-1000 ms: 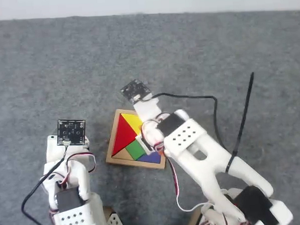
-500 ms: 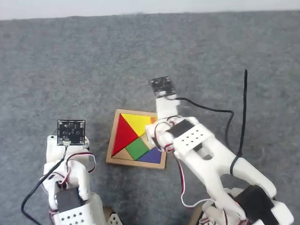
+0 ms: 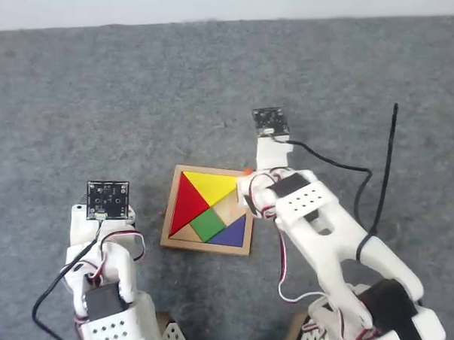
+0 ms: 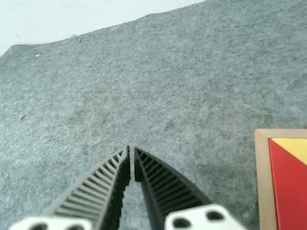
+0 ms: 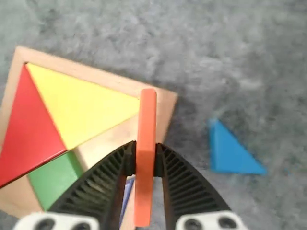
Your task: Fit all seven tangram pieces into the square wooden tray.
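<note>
**Held on edge: orange piece over wooden tray**

Your right gripper clamps the flat piece upright above the tray's corner. A blue triangle lies nearby on the mat. Your left gripper sits closed.

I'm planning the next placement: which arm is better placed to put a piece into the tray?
Right. The right hand grips the orange piece edge-on above the tray's unfilled side; the left hand is shut, empty, over grey carpet beside the tray.
</note>
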`<state>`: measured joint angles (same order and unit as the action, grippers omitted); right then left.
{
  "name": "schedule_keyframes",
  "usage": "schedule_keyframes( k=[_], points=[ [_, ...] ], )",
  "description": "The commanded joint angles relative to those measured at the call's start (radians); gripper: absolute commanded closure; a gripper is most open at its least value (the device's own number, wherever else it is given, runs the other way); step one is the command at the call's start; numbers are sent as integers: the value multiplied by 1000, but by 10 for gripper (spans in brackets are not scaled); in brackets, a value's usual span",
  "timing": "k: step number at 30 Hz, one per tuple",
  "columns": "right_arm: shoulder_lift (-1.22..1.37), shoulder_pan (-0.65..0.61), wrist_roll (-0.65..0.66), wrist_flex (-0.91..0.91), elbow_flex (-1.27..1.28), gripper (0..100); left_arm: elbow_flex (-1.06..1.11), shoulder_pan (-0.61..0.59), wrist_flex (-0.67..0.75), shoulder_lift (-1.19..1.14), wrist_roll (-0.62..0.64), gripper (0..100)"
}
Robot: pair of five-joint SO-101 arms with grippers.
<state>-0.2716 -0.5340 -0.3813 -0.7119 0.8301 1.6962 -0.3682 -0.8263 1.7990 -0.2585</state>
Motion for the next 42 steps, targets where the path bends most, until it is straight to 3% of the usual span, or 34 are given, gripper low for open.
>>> schedule_keyframes(
  k=[1, 14, 32, 38, 42],
  points=[
    [-54, 22, -11, -25, -17, 976, -13, -3, -5, 20, -12, 985],
    [-47, -21, -54, -18, -21, 971, -13, -3, -5, 20, -12, 985],
    [229, -41, -103, -140, -230, 969, -13, -3, -5, 20, -12, 985],
    [223, -56, -101, -147, -230, 838, -13, -3, -5, 20, -12, 985],
    [223, -107, -97, -151, -247, 818, -13, -3, -5, 20, -12, 985]
  ],
)
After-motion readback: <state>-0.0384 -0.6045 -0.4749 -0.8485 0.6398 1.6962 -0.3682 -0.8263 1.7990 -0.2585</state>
